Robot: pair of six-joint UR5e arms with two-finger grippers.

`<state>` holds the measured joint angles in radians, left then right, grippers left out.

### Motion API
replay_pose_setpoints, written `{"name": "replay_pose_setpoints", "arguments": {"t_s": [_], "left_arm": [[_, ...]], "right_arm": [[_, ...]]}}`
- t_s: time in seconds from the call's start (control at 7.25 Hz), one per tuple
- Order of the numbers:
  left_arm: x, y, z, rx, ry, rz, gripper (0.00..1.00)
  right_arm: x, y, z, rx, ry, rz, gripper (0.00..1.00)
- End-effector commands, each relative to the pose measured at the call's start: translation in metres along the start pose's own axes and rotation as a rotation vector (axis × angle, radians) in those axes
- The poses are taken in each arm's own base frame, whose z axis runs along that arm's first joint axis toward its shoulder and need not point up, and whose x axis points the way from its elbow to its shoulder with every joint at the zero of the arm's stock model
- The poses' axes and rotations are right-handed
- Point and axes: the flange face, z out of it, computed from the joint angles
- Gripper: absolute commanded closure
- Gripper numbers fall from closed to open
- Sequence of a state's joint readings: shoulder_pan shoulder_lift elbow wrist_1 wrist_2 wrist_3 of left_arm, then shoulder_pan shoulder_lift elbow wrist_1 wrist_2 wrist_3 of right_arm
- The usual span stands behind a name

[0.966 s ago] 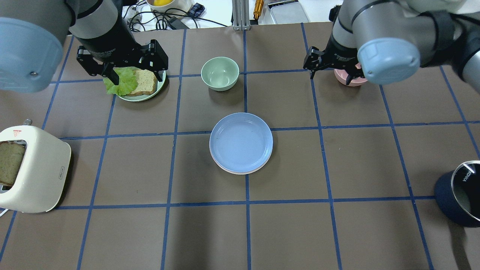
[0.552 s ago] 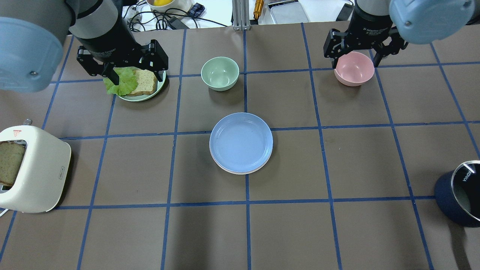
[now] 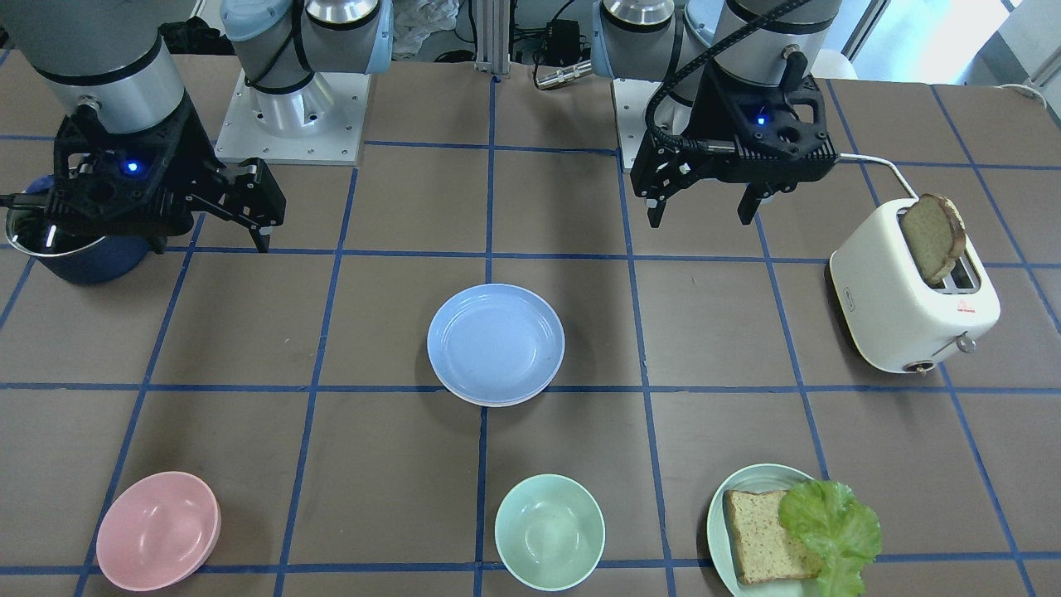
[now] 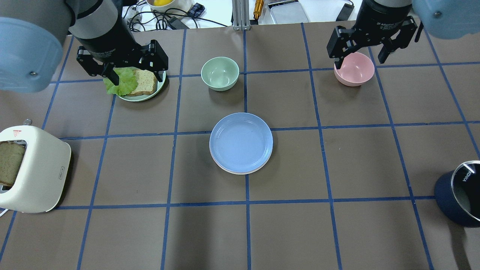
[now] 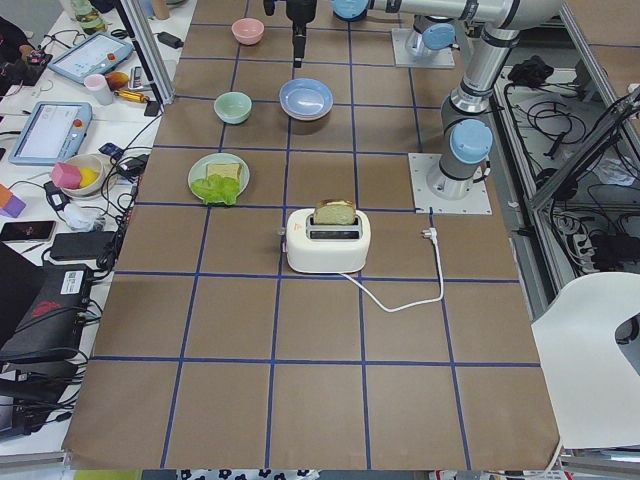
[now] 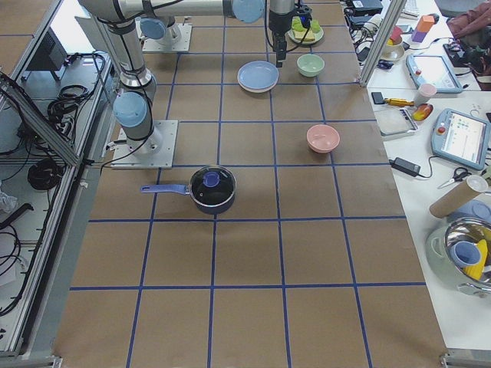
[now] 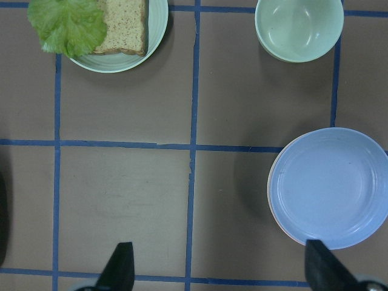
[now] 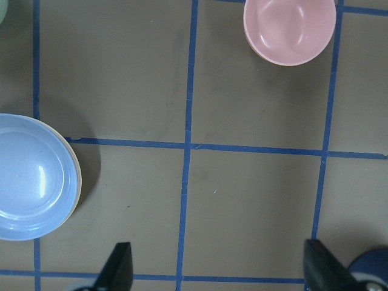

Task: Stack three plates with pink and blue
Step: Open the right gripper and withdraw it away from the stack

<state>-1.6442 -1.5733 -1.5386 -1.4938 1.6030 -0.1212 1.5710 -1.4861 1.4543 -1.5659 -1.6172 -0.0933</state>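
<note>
The light blue plate [image 4: 241,142] lies on top of a stack at the table's middle. A thin pale pink rim [image 4: 233,171] shows under its near edge. The cream-white plate is hidden or cannot be told apart under them. The blue plate also shows in the front view [image 3: 496,342], the left wrist view [image 7: 330,185] and the right wrist view [image 8: 33,176]. My left gripper [image 4: 137,73] is open and empty, held high over bare table between the toaster and the blue plate. My right gripper [image 4: 360,62] is open and empty, held high over bare table between the blue plate and the pot. Both are well away from the stack.
A pale green plate with bread and lettuce [image 4: 137,83], a mint-green bowl [image 4: 220,73] and a pink bowl [image 4: 354,71] stand at the far side. A cream toaster with bread [image 4: 33,168] is at the left edge. A dark blue pot [image 4: 459,193] is at the right edge.
My right arm has risen, uncovering the pink bowl in the top view; its gripper stays open. The left arm and the plates have not moved.
</note>
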Motion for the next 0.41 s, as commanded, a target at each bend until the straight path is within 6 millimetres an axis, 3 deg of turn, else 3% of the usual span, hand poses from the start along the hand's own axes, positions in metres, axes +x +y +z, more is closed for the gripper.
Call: {"name": "replay_pose_setpoints", "arguments": {"t_s": [0.0,0.28], "left_arm": [[-0.0008,0.0011,-0.0007,-0.004,-0.001,-0.001,0.0],[0.0,0.0019,-0.0003,-0.009,0.001,0.0,0.0]], "right_arm": [[-0.0022,0.0066,-0.0035,-0.013,-0.02,-0.028,0.0],[-0.0014,0.0062,-0.0038,-0.01,-0.02,-0.019,0.0]]}}
